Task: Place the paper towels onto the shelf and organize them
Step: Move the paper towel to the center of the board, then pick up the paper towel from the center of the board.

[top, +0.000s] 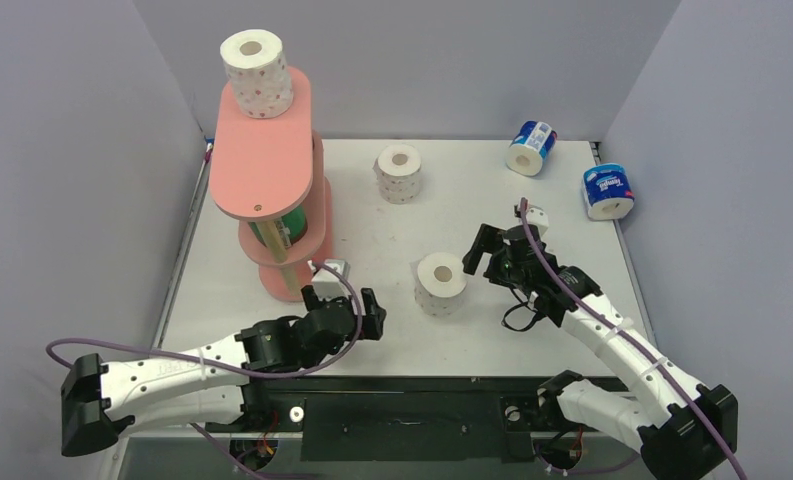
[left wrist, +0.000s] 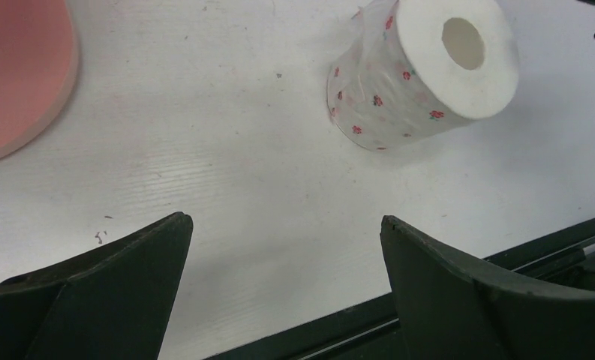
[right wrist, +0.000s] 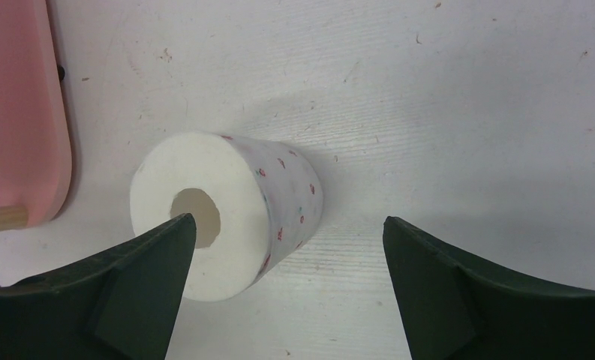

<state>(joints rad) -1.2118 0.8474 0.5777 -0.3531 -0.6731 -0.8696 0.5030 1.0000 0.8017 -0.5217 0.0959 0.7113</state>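
Observation:
The salmon-pink shelf (top: 262,160) stands at the left. A red-dotted white roll (top: 257,72) stands on its top board and a green-wrapped roll (top: 292,225) shows on a lower tier. A second dotted roll (top: 400,173) stands at the back middle. A third dotted roll (top: 440,283) stands on the table between the grippers; it also shows in the left wrist view (left wrist: 422,71) and the right wrist view (right wrist: 226,210). Two blue-white rolls (top: 531,147) (top: 608,191) lie at the back right. My left gripper (top: 372,315) (left wrist: 286,232) is open and empty, left of the third roll. My right gripper (top: 484,255) (right wrist: 288,229) is open and empty, just right of it. The cream roll is hidden.
Grey walls close the table on the left, back and right. The shelf's bottom board (left wrist: 16,75) (right wrist: 20,112) lies near the left gripper, with a wooden post (right wrist: 1,217) at its edge. The black front rail (left wrist: 429,315) runs under the left gripper.

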